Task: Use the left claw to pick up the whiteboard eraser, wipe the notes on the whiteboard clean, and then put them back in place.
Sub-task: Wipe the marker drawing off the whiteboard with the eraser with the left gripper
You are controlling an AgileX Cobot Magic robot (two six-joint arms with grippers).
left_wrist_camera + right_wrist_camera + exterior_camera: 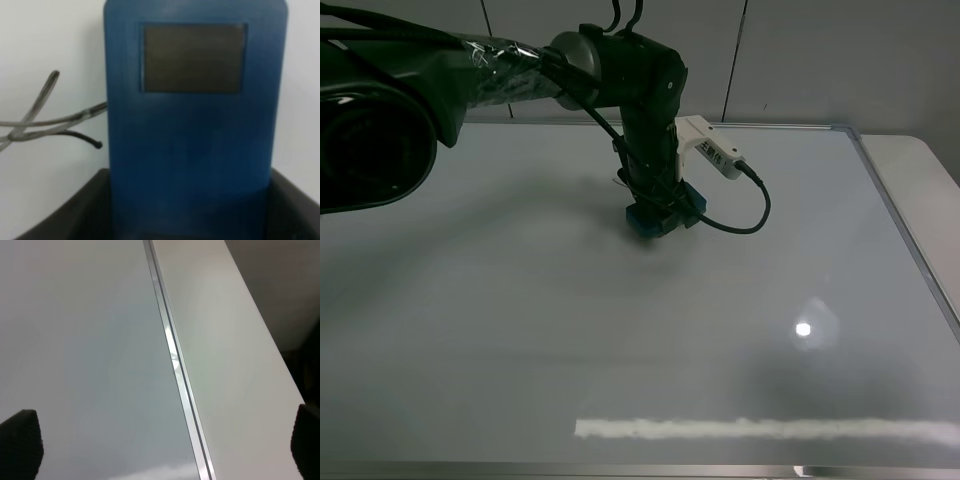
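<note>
My left claw is shut on the blue whiteboard eraser and holds it down on the whiteboard, in the upper middle. In the left wrist view the eraser fills the frame, with a dark square patch on its face and the dark jaws around its near end. The notes show there as thin grey and black scribble lines just beside the eraser. A small trace of them shows by the arm. My right gripper is open and empty above the board's right frame.
A white labelled box and a black cable hang off the left wrist. A white glare streak and a light spot lie on the board's lower part. A white tabletop runs along the board's right edge.
</note>
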